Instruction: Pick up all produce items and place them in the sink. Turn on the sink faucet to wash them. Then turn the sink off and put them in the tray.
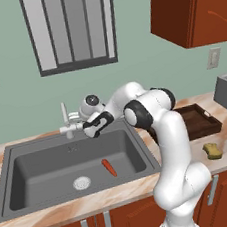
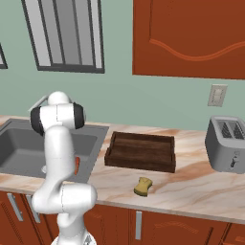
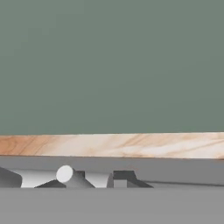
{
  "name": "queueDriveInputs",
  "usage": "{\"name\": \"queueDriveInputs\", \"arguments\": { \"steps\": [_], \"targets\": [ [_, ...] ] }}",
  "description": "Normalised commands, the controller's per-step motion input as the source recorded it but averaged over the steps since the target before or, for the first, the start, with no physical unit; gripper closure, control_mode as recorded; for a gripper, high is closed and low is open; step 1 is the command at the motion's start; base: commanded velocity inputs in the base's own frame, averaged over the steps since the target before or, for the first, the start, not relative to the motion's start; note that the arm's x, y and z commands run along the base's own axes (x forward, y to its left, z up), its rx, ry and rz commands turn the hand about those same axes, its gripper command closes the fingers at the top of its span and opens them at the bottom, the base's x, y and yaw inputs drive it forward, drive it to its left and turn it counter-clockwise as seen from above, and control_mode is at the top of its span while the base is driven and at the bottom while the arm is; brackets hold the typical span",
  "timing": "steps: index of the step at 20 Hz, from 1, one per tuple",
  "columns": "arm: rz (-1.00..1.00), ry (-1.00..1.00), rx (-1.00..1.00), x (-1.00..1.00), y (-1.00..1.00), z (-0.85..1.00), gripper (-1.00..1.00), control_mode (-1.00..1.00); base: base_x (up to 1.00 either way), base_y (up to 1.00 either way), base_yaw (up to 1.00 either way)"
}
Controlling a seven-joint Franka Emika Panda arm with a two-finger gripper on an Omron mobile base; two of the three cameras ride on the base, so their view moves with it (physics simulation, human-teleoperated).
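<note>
End effector (image 1: 82,127) sits right at the faucet (image 1: 66,122), by its side handle at the back rim of the sink (image 1: 21,169); can't tell if the jaws are parted or pinched on the handle. Produce, one small red-orange piece (image 1: 109,167), lies on the basin floor just right of the drain (image 1: 81,182). Likely step: working the faucet handle for the wash. To do it well: push the handle sideways with a firm contact, keep clear of the upright spout, don't overshoot. Tray (image 2: 141,151) waits on the worktop (image 2: 191,184) right of the sink, sponge (image 2: 143,186) in front of it.
</note>
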Motion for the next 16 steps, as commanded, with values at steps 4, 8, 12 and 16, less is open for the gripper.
{"name": "queueDriveInputs", "arguments": {
  "steps": [4, 8, 12, 16],
  "targets": [
    [-0.06, 0.0, 0.02, -0.07, -0.35, -0.28, 1.0, -1.0, 0.0, 0.0, 0.0],
    [-0.06, 0.0, 0.02, -0.03, -0.36, -0.26, 1.0, -1.0, 0.0, 0.0, 0.0],
    [-0.06, 0.0, 0.02, -0.05, -0.38, -0.28, 1.0, -1.0, 0.0, 0.0, 0.0],
    [-0.05, 0.0, 0.03, -0.07, -0.39, -0.31, 1.0, -1.0, 0.0, 0.0, 0.0]
  ]
}}
